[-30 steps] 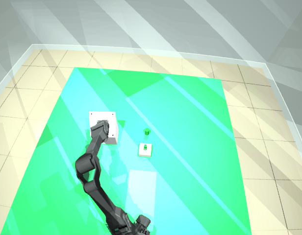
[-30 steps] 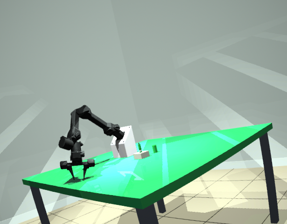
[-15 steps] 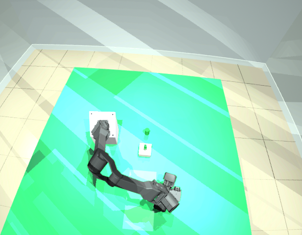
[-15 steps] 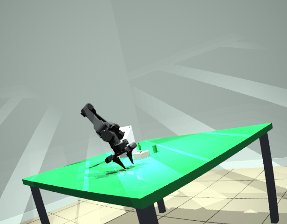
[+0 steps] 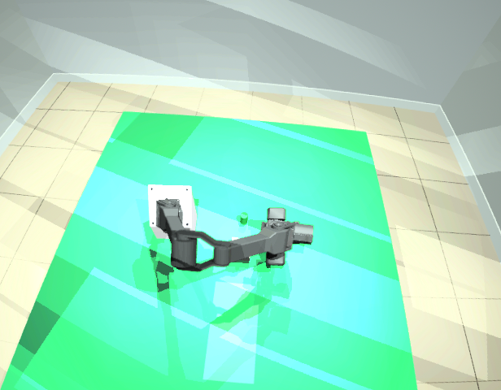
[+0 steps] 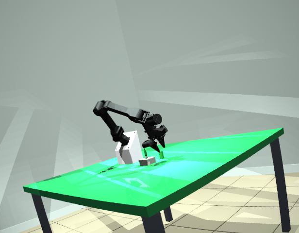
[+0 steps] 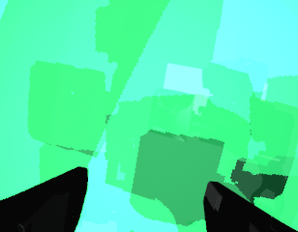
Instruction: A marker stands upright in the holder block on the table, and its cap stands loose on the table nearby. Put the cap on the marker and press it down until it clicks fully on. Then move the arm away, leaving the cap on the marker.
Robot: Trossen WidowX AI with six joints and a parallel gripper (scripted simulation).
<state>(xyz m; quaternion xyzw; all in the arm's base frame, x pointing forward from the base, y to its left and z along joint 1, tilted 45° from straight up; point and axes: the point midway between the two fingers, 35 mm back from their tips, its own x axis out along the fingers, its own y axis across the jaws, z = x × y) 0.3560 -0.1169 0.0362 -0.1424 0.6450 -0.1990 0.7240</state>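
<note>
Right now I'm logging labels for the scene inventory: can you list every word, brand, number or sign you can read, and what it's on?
None: no readable text in any view.
The white base block shows only four small dark dots at its corners, no characters.
The cap, the holder block, the marker and the gripper are unmarked.

No text, label, brand, number or sign can be read in any view.
</note>
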